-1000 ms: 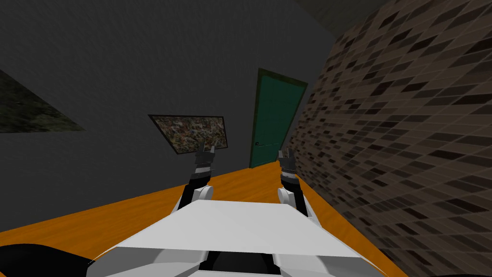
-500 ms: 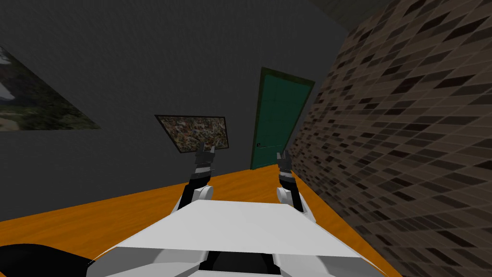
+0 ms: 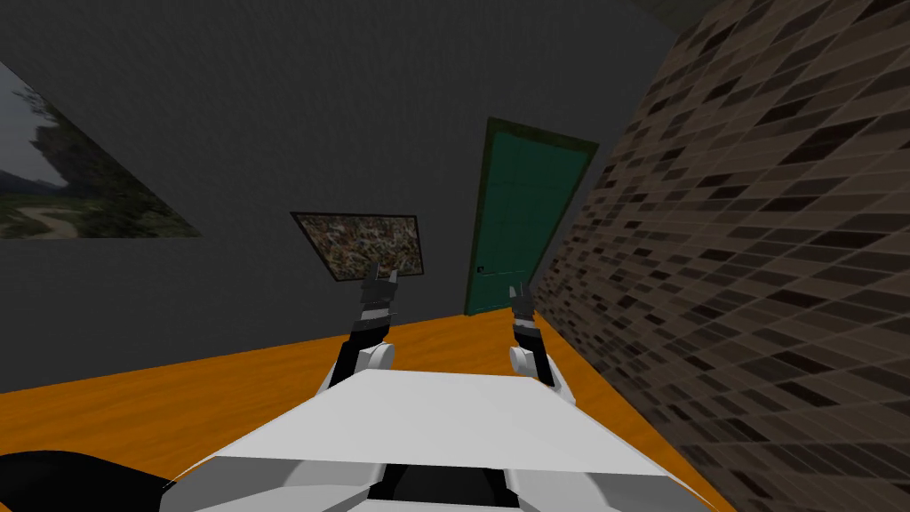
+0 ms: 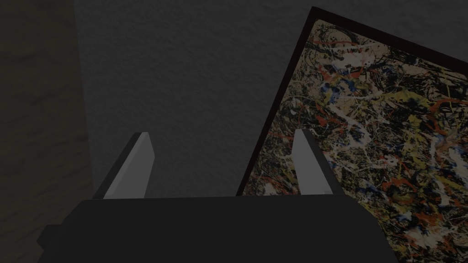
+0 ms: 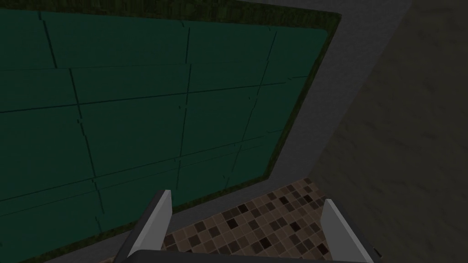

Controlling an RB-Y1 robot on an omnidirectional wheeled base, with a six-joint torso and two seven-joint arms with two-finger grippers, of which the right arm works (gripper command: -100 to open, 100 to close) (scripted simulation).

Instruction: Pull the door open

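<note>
The green door (image 3: pixel 526 222) is seen shut ahead — the left gripper (image 4: pixel 221 134) and right gripper (image 5: pixel 247 196) are held spread.

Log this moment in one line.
door: shut, ahead, untouched | left tool: open, empty | right tool: open, empty, aimed at door

I have moved nearer the green door (image 3: pixel 524 222), swinging slightly left.

Dim, even light lies over the whole room, leaving the grey wall (image 3: pixel 222 107) and green door (image 3: pixel 524 213) murky in every view, the orange floor (image 3: pixel 178 400) alone glowing, while the wide head lens tilts and splays the tiled wall (image 3: pixel 755 267) toward the corners.
</note>
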